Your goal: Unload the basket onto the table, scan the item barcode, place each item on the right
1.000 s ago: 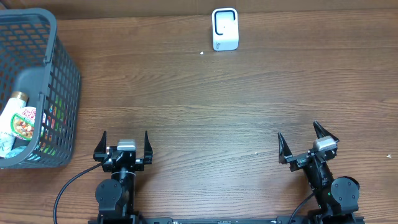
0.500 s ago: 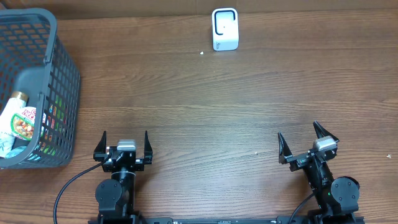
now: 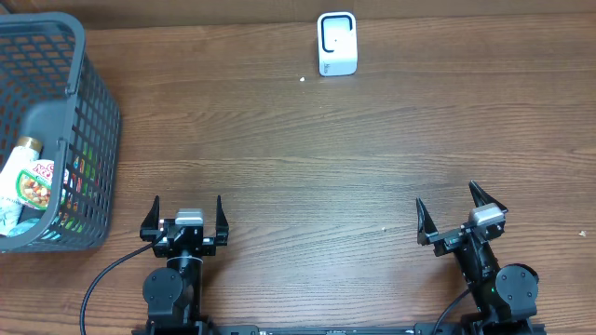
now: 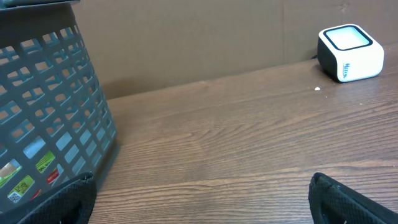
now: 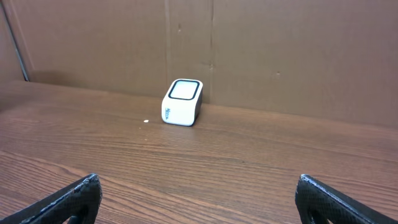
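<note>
A white barcode scanner [image 3: 336, 44] with a dark-rimmed window stands at the table's far edge; it also shows in the left wrist view [image 4: 350, 53] and the right wrist view [image 5: 183, 102]. Packaged items [image 3: 28, 181] lie inside a grey mesh basket [image 3: 88, 121] at the far left, seen through its wall [image 4: 56, 118]. My left gripper [image 3: 187, 216] rests open near the front edge, nothing between its fingers [image 4: 74, 199]. My right gripper [image 3: 453, 213] is open too, empty, at the front right, its fingertips [image 5: 78, 196] wide apart.
A brown cardboard wall [image 5: 249, 50] backs the table behind the scanner. A small white speck [image 3: 303, 79] lies left of the scanner. Bare wooden tabletop [image 3: 317, 177] stretches between the grippers and the scanner.
</note>
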You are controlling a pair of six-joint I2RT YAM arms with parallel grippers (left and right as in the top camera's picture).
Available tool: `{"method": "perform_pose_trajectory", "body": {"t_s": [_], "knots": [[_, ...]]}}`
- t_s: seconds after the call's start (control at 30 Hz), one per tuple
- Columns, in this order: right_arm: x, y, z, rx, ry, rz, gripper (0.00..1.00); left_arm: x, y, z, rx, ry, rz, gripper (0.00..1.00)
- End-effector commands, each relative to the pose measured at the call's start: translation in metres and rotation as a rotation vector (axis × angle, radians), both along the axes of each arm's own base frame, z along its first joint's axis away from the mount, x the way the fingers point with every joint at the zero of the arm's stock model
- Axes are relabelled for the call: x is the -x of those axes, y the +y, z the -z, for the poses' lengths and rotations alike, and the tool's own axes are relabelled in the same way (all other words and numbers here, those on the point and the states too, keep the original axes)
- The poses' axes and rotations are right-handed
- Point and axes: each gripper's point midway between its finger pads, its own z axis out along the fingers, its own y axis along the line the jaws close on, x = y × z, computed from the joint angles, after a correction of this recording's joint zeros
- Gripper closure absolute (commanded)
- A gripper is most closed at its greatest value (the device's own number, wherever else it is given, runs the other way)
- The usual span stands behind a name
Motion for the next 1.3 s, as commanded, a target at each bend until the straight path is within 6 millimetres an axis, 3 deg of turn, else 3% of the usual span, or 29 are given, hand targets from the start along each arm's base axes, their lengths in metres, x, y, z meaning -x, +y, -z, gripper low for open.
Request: {"method": "perform_pose_trajectory", "body": {"t_s": [0.0,0.37,0.53,0.63,0.87,0.97,1.0,1.27], "knots": [[0.000,0.000,0.002,-0.005,-0.001,0.003,0.00,0.000,-0.003,0.001,0.008,-0.008,0.016,0.00],[0.000,0.000,0.002,-0.005,-0.001,0.003,0.00,0.000,-0.008,0.001,0.021,-0.007,0.040,0.00],[0.000,0.000,0.002,-0.005,-0.001,0.003,0.00,0.000,-0.009,0.001,0.244,-0.023,0.024,0.00],[0.000,0.000,0.002,-0.005,-0.001,0.003,0.00,0.000,-0.015,-0.005,0.276,-0.028,0.058,0.00],[0.000,0.000,0.002,-0.005,-0.001,0.003,0.00,0.011,-0.018,-0.039,0.295,0.015,0.064,0.00],[0.000,0.000,0.002,-0.005,-0.001,0.003,0.00,0.011,-0.021,-0.068,0.300,0.068,0.076,0.00],[0.000,0.000,0.002,-0.005,-0.001,0.003,0.00,0.007,-0.025,-0.086,0.306,0.091,0.098,0.00],[0.000,0.000,0.002,-0.005,-0.001,0.003,0.00,-0.028,-0.042,-0.159,0.368,0.321,0.161,0.00]]}}
